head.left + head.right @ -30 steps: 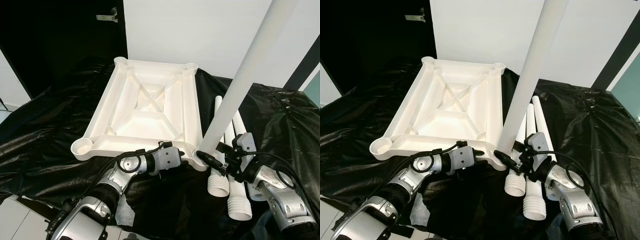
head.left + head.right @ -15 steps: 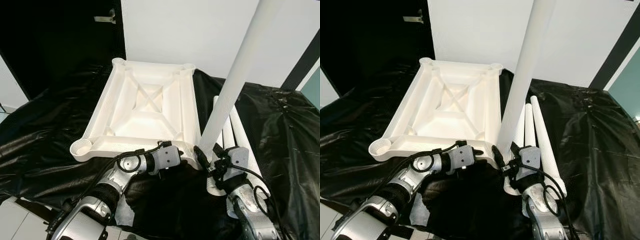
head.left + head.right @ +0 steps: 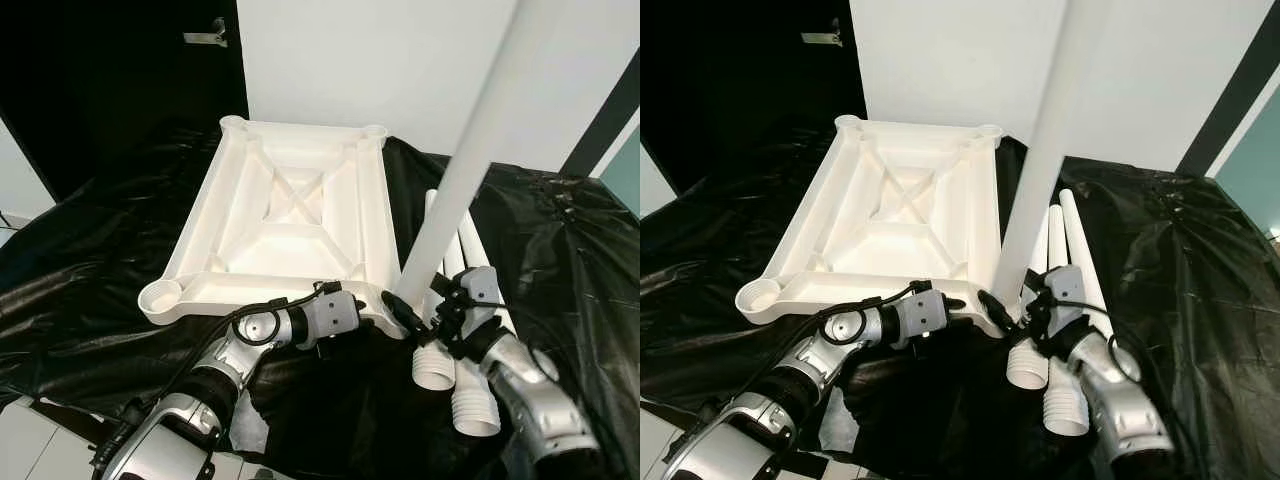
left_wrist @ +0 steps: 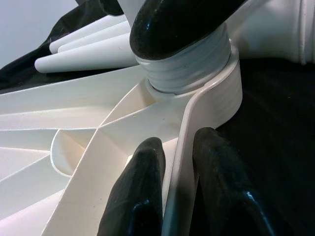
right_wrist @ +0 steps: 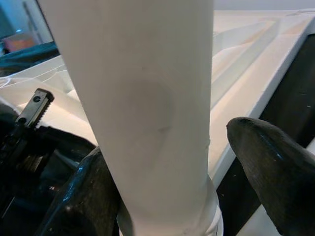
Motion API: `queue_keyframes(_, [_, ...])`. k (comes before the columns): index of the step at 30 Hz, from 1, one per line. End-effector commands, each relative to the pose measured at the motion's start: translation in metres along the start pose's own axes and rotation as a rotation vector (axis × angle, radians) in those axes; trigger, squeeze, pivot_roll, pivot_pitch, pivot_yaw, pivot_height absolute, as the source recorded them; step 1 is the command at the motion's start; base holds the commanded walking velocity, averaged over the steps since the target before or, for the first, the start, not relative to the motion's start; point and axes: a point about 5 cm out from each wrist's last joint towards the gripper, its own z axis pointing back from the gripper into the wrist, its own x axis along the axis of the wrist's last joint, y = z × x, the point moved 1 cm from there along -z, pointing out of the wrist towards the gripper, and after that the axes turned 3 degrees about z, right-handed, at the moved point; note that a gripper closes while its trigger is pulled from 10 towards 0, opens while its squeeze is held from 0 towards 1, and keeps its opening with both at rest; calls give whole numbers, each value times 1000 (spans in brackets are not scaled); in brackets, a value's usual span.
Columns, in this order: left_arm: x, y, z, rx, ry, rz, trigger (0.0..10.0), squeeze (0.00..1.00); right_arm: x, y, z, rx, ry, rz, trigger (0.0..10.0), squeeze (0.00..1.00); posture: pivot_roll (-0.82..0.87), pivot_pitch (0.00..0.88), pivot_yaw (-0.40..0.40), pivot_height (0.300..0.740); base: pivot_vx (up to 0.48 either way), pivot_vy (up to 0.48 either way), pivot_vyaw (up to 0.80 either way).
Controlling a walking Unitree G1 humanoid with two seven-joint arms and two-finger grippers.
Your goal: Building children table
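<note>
The white table top (image 3: 375, 220) lies upside down on a black sheet. One long white leg (image 3: 470, 160) stands upright in its near right corner socket (image 4: 216, 93), and the leg's ribbed end (image 4: 187, 69) sits in the socket. My right gripper (image 3: 420, 306) is at the foot of this leg with a finger on either side. One finger (image 5: 83, 196) touches the leg, while the other (image 5: 266, 167) stands a little off, so the gripper is open. My left gripper (image 4: 172, 182) is shut on the table top's near rim, just left of that socket.
Loose white legs (image 3: 472, 265) lie side by side right of the table top, ribbed ends (image 3: 476, 412) toward me, under my right arm. Empty sockets sit at the other corners (image 3: 160, 297). Crumpled black sheet (image 3: 90, 250) covers the surface. A white wall (image 3: 340, 60) stands behind.
My right forearm has swung back out to the right around the leg's foot after sitting straight below it half a second ago. The leg stays upright. The left gripper keeps its hold.
</note>
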Motion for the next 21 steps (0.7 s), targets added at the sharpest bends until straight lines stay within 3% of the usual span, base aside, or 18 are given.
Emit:
queue_keyframes(1, [-22,-31,-2,-145,94,34,10000,0,-9,-14,9,22,76,7,10000,0,215,0,-71,740,0,0,0])
queue_keyframes(8, [-24,-37,3,-186,99,11,10000,0,-5,-11,3,150,79,46,10000,0,223,0,-74,740,0,0,0])
queue_keyframes(12, [-28,-48,12,-252,103,-2,10000,0,-2,-8,-1,247,90,55,10000,0,230,0,-74,740,0,0,0])
queue_keyframes(16, [-30,-53,15,-283,109,-8,10000,0,-2,-8,-1,277,98,62,10000,0,232,0,-73,740,0,0,0])
queue_keyframes(17, [-30,-55,17,-306,111,-12,10000,0,-2,-9,-2,290,99,68,3882,0,232,0,-72,740,0,0,0])
queue_keyframes(18, [-30,-55,17,-306,111,-12,10000,0,-2,-9,-2,290,99,68,3882,0,232,0,-72,740,0,0,0])
queue_keyframes(19, [-30,-58,18,-326,110,-13,10000,0,-1,-10,-3,303,96,68,1137,0,233,0,-72,740,0,0,0])
queue_keyframes(20, [-30,-58,18,-326,110,-13,10000,0,-1,-10,-3,303,96,68,1137,0,233,0,-72,740,0,0,0])
queue_keyframes(21, [-30,-59,19,-340,106,-13,10000,0,0,-10,-3,318,94,67,0,0,234,0,-72,740,0,0,0])
